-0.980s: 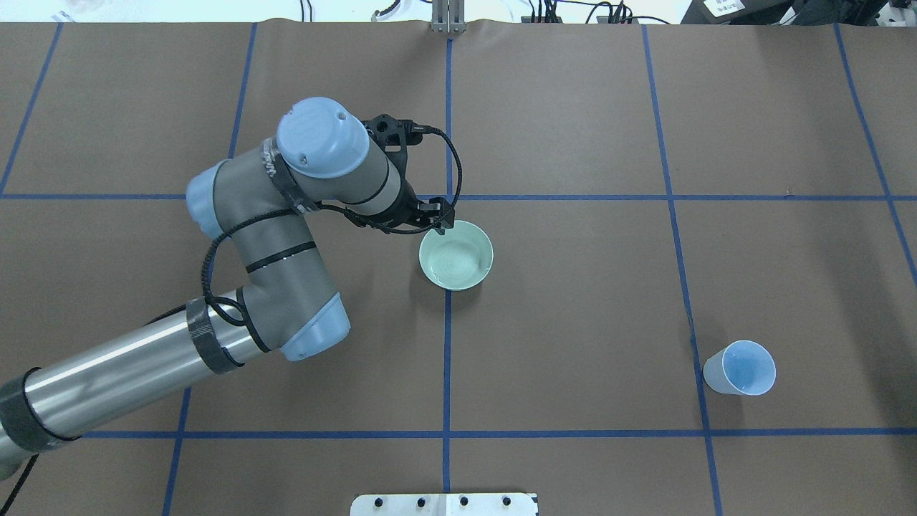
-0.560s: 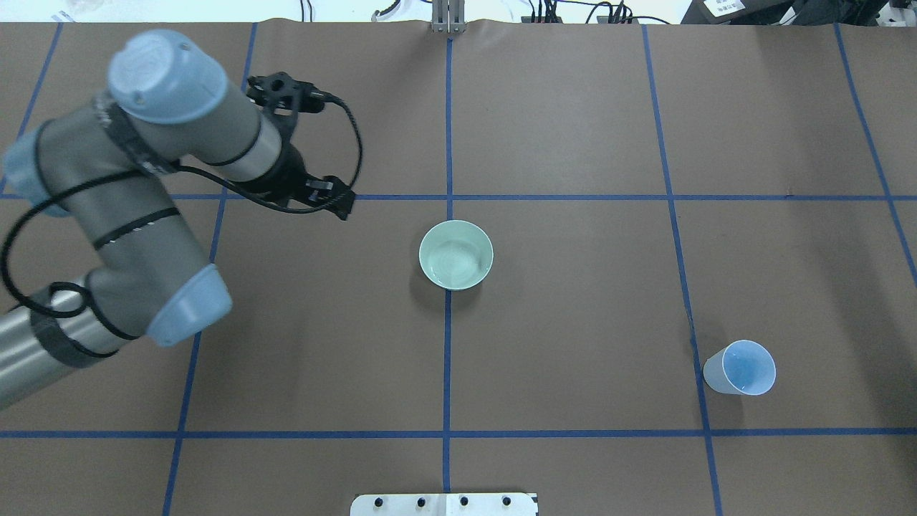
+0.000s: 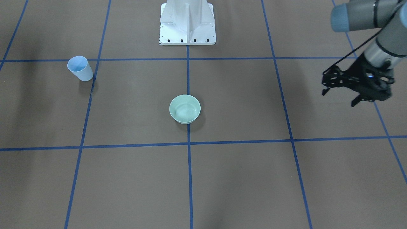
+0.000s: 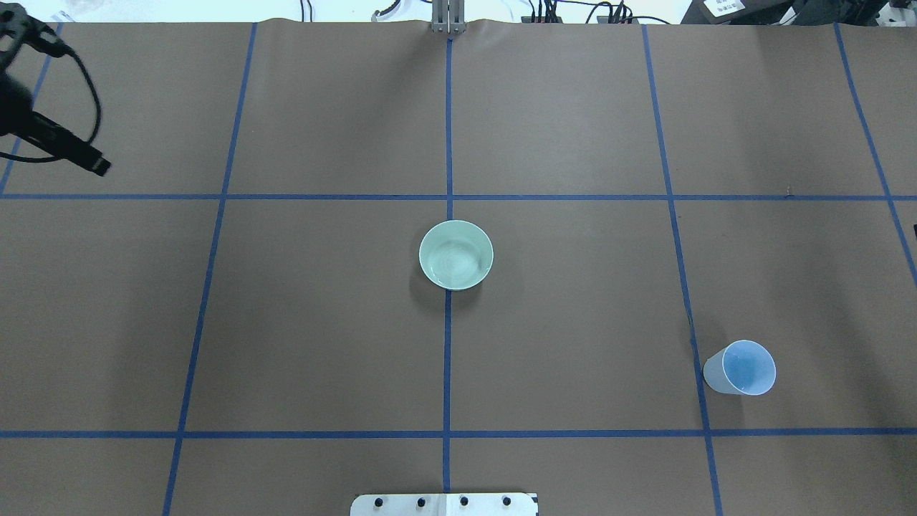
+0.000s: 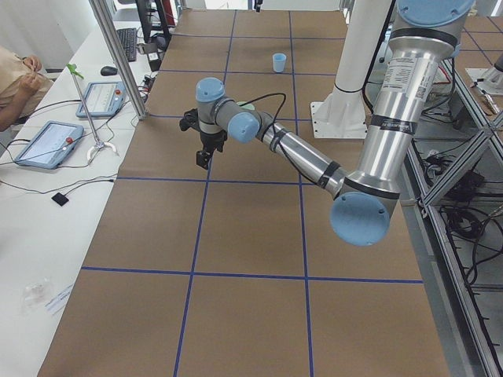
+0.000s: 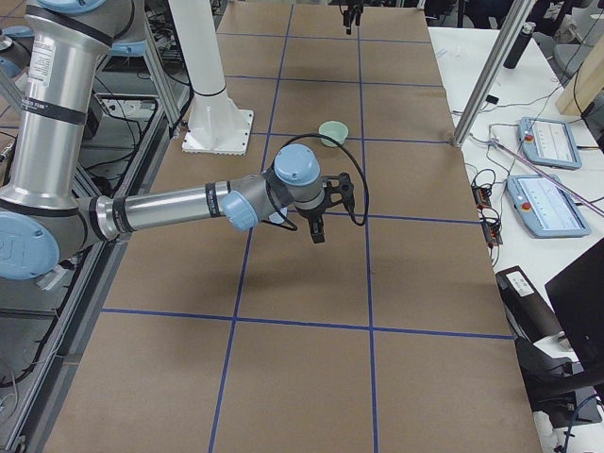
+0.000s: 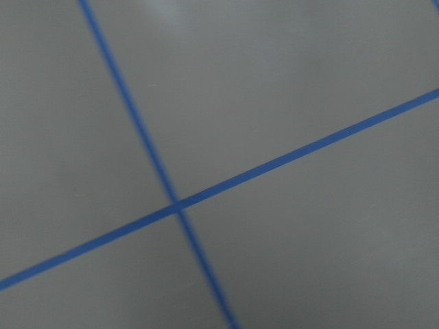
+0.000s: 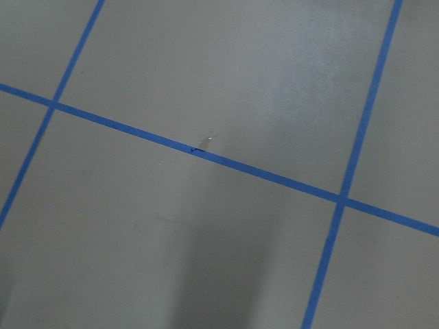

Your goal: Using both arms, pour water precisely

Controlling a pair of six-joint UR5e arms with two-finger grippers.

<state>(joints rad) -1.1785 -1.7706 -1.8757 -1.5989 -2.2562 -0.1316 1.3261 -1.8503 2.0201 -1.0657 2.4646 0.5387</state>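
brown table (image 4: 573,322) carries green bowl (image 4: 420,256), nothing visible inside; left hand (image 3: 338,98) apart, right hand (image 6: 318,232) unclear.

I see two obstacles overhead: the bowl (image 4: 455,255) at centre frame and the cup (image 4: 740,368) at lower right, well apart; the bare table (image 4: 573,322) between them leaves passing room.

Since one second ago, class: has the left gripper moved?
Yes. The left gripper has pulled away from the green bowl, where it hovered at the rim, leftward to the overhead view's far left edge.
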